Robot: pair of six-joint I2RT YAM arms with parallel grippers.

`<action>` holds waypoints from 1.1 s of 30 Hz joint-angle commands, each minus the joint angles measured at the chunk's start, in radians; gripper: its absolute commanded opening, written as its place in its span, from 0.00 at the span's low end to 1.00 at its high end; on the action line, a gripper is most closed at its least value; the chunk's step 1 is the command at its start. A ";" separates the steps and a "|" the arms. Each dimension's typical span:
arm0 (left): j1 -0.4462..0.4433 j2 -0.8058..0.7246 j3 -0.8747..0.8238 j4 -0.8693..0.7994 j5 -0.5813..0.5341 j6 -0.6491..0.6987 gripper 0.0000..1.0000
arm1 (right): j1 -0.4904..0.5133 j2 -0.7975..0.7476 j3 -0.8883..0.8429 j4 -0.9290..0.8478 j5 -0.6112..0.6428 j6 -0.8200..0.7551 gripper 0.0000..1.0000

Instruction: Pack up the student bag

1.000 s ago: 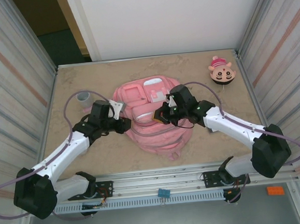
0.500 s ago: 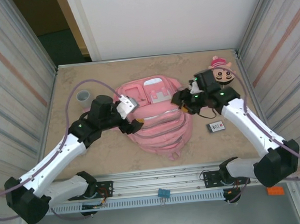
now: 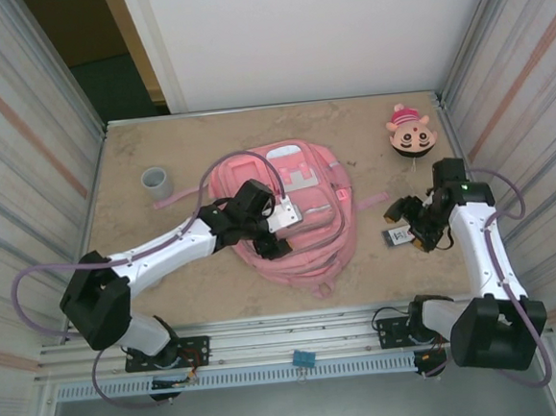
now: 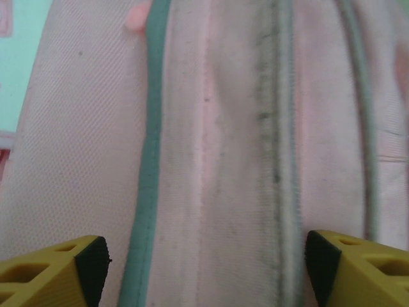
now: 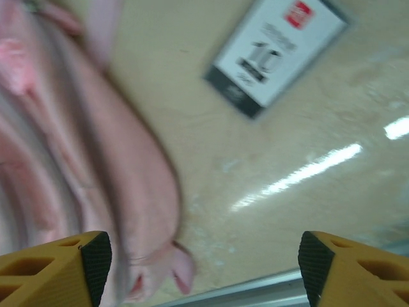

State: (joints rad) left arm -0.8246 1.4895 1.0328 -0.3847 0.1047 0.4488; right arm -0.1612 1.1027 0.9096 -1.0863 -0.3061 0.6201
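Observation:
The student bag [image 3: 300, 182] is a large pink backpack lying flat in the middle of the table. My left gripper [image 3: 273, 242] hovers over its front part, open. In the left wrist view its yellow fingertips [image 4: 54, 272] stand wide apart above pink fabric and a teal piping line [image 4: 148, 173], gripping nothing. My right gripper [image 3: 413, 231] is right of the bag, low over the table and open. Its wrist view shows the bag's edge [image 5: 96, 160] at left and bare tabletop between the fingertips [image 5: 332, 268].
A small black-and-white card [image 3: 397, 236] [image 5: 275, 57] lies on the table just right of the bag, beside my right gripper. A round pink-and-tan plush [image 3: 410, 135] sits at the back right. A grey cup [image 3: 157, 184] stands at the left. Metal walls close in both sides.
Both grippers opened. The left one slid right onto the bag's middle. The right arm swung off the bag to the right and came down beside the card, which now lies on the table.

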 commanded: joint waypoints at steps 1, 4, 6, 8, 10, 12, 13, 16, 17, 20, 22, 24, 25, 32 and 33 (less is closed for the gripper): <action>0.002 0.000 0.040 0.052 -0.079 0.010 0.73 | -0.040 -0.013 -0.048 -0.009 0.035 -0.036 0.79; 0.005 -0.017 0.044 0.062 -0.052 0.019 0.62 | -0.054 -0.007 -0.093 0.042 0.041 -0.019 0.79; 0.005 -0.043 0.043 0.081 -0.019 0.017 0.52 | -0.053 0.008 -0.112 0.073 0.042 -0.011 0.79; 0.009 -0.066 0.032 0.128 -0.017 0.006 0.53 | -0.054 0.029 -0.123 0.095 0.038 -0.005 0.79; 0.022 -0.067 0.034 0.158 -0.030 -0.010 0.56 | -0.054 0.047 -0.128 0.112 0.026 -0.003 0.79; 0.040 -0.050 0.052 0.156 -0.047 -0.025 0.56 | -0.054 0.058 -0.129 0.120 0.026 -0.003 0.79; 0.047 -0.039 0.063 0.148 -0.048 -0.032 0.55 | -0.054 0.060 -0.128 0.122 0.029 -0.003 0.79; 0.053 -0.027 0.074 0.145 -0.038 -0.030 0.47 | -0.054 0.065 -0.132 0.136 0.039 0.004 0.79; 0.053 -0.026 0.073 0.146 -0.025 -0.024 0.43 | -0.054 0.069 -0.133 0.146 0.036 0.011 0.79; 0.053 -0.027 0.076 0.139 0.005 -0.018 0.20 | -0.054 0.092 -0.142 0.181 0.005 0.034 0.80; 0.053 -0.038 0.071 0.137 0.033 -0.019 0.08 | -0.045 0.112 -0.146 0.203 -0.003 0.049 0.81; 0.051 -0.058 0.062 0.146 0.049 -0.022 0.03 | -0.029 0.138 -0.144 0.216 0.002 0.064 0.82; 0.052 -0.069 0.057 0.152 0.051 -0.027 0.03 | -0.022 0.149 -0.143 0.219 0.008 0.070 0.82; 0.051 -0.102 0.056 0.170 0.057 -0.029 0.02 | -0.006 0.249 -0.135 0.280 0.080 0.129 0.86; 0.052 -0.103 0.058 0.169 0.054 -0.029 0.03 | -0.005 0.271 -0.133 0.291 0.085 0.131 0.87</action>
State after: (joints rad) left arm -0.7795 1.4315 1.0775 -0.2783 0.1490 0.4221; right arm -0.1703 1.3365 0.7780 -0.8288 -0.2600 0.7063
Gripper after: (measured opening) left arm 0.100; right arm 0.865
